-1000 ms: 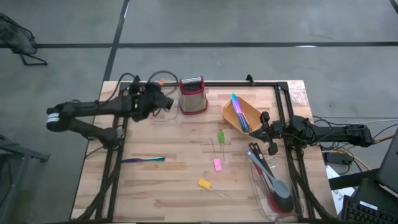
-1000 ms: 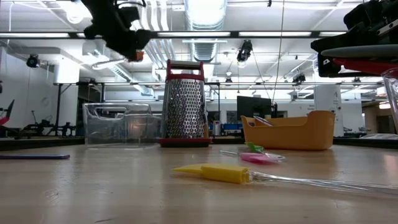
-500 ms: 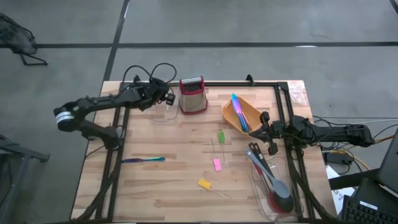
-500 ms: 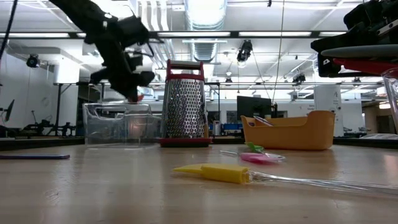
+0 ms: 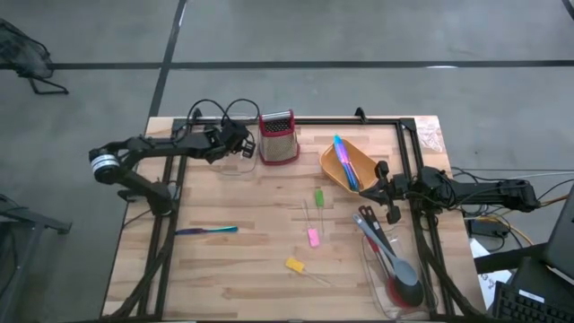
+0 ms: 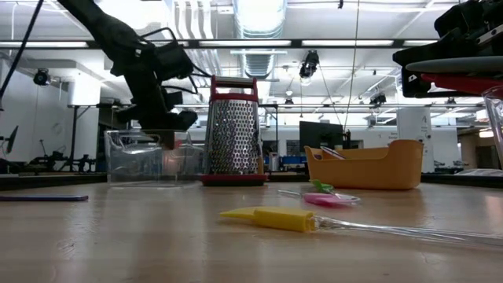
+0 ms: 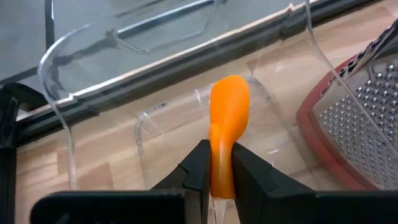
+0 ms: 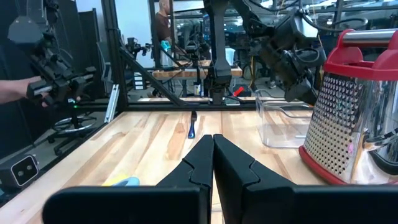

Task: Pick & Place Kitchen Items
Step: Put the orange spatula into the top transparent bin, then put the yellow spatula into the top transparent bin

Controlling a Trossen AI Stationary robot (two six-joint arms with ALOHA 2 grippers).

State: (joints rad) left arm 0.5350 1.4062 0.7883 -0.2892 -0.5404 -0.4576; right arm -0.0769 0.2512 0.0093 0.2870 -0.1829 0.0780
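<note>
The left gripper (image 7: 216,171) hangs over the clear bin (image 5: 235,160) at the far left of the counter (image 5: 251,269), just left of the grater (image 5: 279,137), its jaws clamped on an orange piece (image 7: 227,134). The right gripper (image 5: 384,191) waits at the right side between the orange tray (image 5: 334,170) and the spoons (image 5: 387,253), jaws pressed together, empty.

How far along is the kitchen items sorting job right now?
Done: utensils lie in the orange tray, and long spoons in the clear bin on the right. In hand: the left gripper holds an orange piece over the clear bin by the grater. Left: the green, pink and yellow pieces and the purple-blue utensil. The right gripper waits shut.
</note>
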